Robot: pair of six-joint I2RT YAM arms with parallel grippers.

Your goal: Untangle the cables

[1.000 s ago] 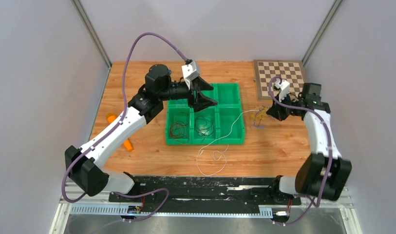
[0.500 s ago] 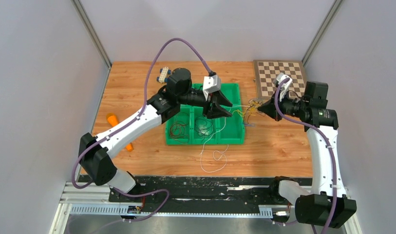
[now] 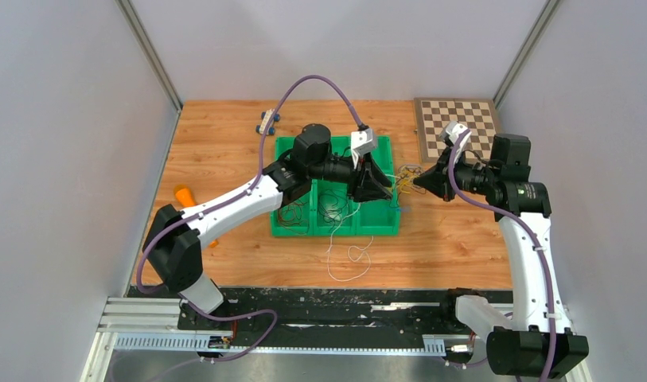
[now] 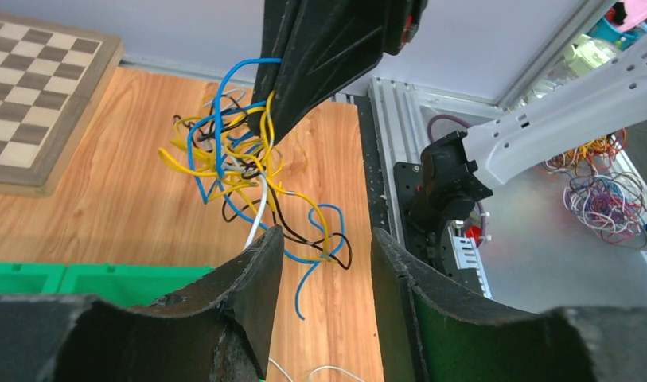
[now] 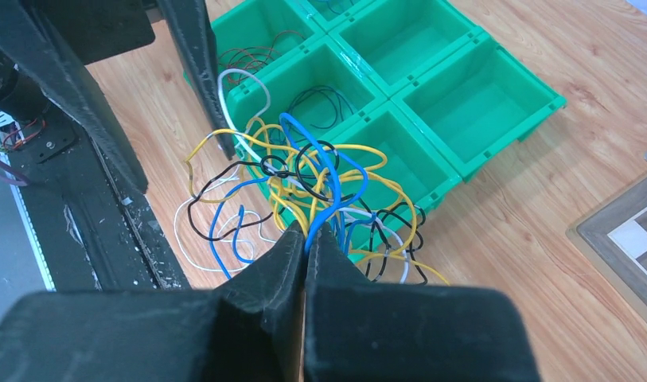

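Honestly, the cables (image 5: 320, 183) are a feather-light, floppy snarl dangling just beside the green bin (image 3: 300, 232), pinched tight in the right gripper (image 5: 306, 231). The left gripper (image 4: 326, 255) stands apart at the hanging ends; I'd grab one loose loop, gently.

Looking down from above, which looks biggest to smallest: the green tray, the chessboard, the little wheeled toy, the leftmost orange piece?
1. green plastic compartment tray
2. brown-and-cream wooden chessboard
3. small blue-wheeled toy and leftmost orange tapered piece: too alike to rank
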